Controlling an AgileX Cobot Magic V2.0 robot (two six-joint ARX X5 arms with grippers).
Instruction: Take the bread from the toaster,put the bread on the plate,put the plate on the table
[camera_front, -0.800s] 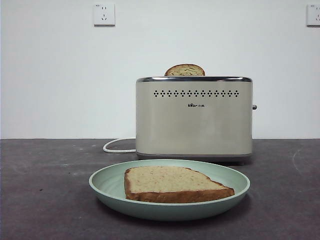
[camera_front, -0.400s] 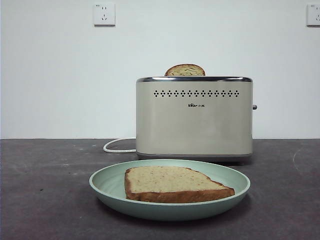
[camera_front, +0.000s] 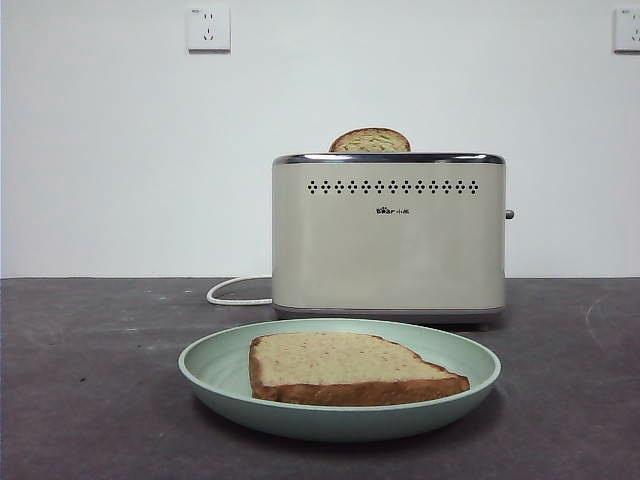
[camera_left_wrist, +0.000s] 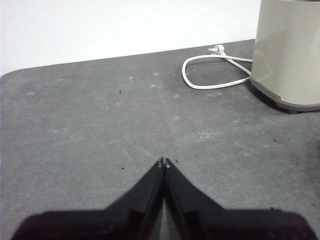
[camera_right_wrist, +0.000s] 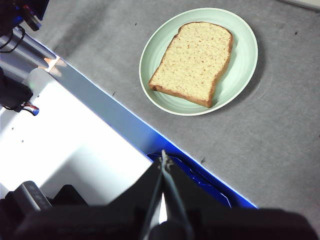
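Observation:
The bread (camera_front: 345, 365), a flat tan slice with a brown crust, lies in the mint-green plate (camera_front: 215, 365), which rests on the dark table (camera_front: 90, 380) in front of the cream toaster (camera_front: 388, 250). My right gripper (camera_right_wrist: 164, 161) is shut and empty, high over the table's front edge; its view shows the bread (camera_right_wrist: 192, 62) and the plate (camera_right_wrist: 247, 60) well beyond it. My left gripper (camera_left_wrist: 164, 162) is shut and empty, low over bare table off to one side of the toaster (camera_left_wrist: 290, 55). Neither arm appears in the front view.
A second slice with a domed top (camera_front: 369, 141) pokes out of the toaster's slot. A white cord (camera_left_wrist: 210, 70) loops on the table beside the toaster. The right wrist view also shows the white base and blue edge (camera_right_wrist: 115, 120) at the table's front.

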